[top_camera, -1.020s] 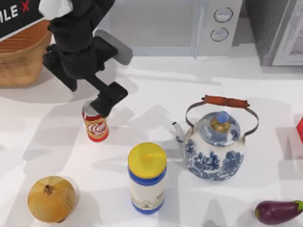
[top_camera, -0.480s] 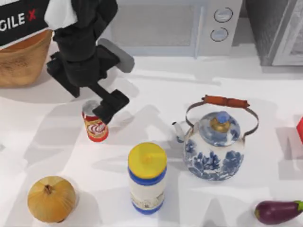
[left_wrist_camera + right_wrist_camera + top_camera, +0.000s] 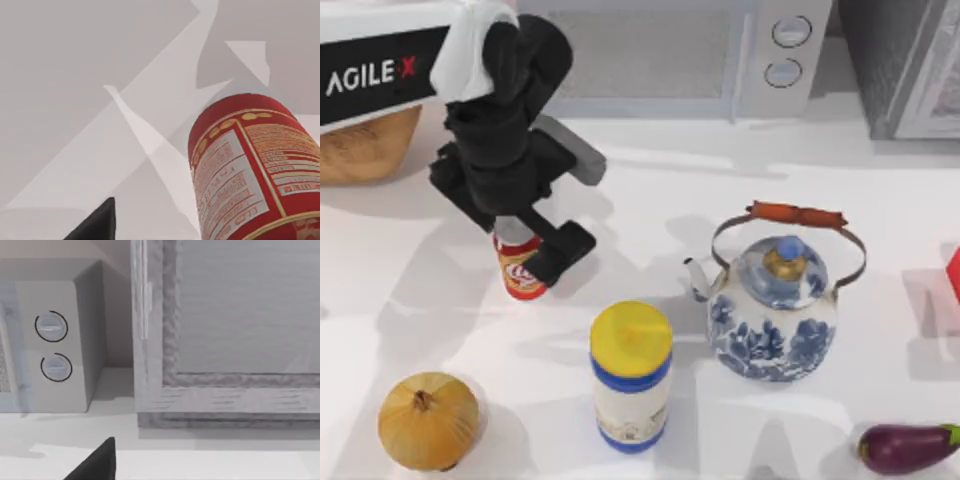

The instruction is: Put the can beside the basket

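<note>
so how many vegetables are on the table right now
2: an onion at the front left corner and an eggplant at the front right edge. The left arm covers part of the table's left side, so something small might be hidden there.

A microwave (image 3: 720,55) stands at 12 o'clock on the table (image 3: 650,200). A teapot (image 3: 775,305) sits toward 3, a jar (image 3: 631,375) at 6, an onion (image 3: 428,421) at 8, and an eggplant (image 3: 908,447) at 4.
</note>
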